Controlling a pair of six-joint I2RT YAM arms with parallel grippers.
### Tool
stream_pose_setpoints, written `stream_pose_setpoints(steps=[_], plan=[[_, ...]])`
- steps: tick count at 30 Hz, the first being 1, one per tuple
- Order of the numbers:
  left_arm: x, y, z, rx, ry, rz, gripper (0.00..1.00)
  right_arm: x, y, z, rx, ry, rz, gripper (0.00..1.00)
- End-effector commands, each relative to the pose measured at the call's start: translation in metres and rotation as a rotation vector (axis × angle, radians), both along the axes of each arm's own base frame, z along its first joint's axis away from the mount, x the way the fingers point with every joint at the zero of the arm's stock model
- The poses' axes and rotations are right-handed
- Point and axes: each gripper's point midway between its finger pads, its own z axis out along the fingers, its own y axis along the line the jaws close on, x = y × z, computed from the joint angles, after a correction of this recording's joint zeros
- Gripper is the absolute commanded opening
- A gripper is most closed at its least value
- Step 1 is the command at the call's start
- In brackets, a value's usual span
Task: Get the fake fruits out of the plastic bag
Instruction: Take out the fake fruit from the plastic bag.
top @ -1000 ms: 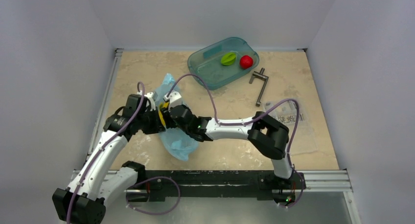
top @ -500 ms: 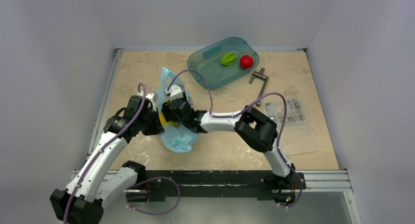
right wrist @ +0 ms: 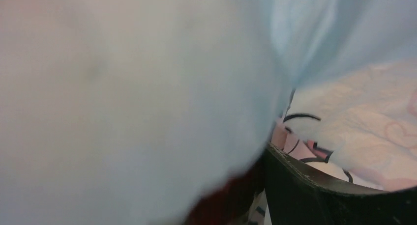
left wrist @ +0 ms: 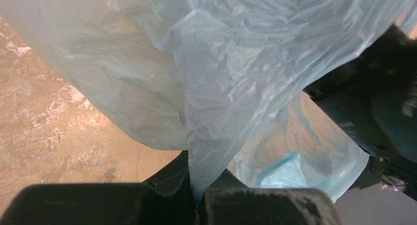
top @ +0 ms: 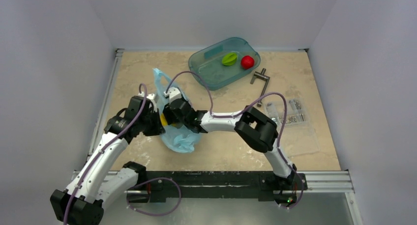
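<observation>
One plastic bag [top: 181, 140] is pinched in the left jaws, right jaws inside it, opening unclear.

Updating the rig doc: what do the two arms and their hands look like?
Matching pair. The left arm and right arm have white link shells between chunky black joint housings. A thin purple cable runs loosely along each, looping clear of the links. The left hand and right hand are black; the left one's fingers look blocky and matte. No readable markings.
</observation>
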Motion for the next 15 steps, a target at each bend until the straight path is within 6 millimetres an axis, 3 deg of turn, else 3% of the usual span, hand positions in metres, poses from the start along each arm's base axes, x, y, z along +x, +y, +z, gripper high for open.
stream_pose_setpoints(steps=[1, 7, 15], plan=[[0.001, -0.001, 0.003, -0.004, -0.006, 0.01, 0.0, -0.023, 0.011, 0.081, 0.172, 0.002, 0.116, 0.32], [0.002, -0.004, 0.001, -0.007, 0.005, -0.002, 0.0, -0.07, 0.008, 0.133, 0.312, 0.075, 0.293, 0.18], [0.002, -0.006, 0.009, -0.026, -0.022, -0.023, 0.0, -0.111, -0.013, 0.15, 0.383, 0.153, 0.404, 0.06]])
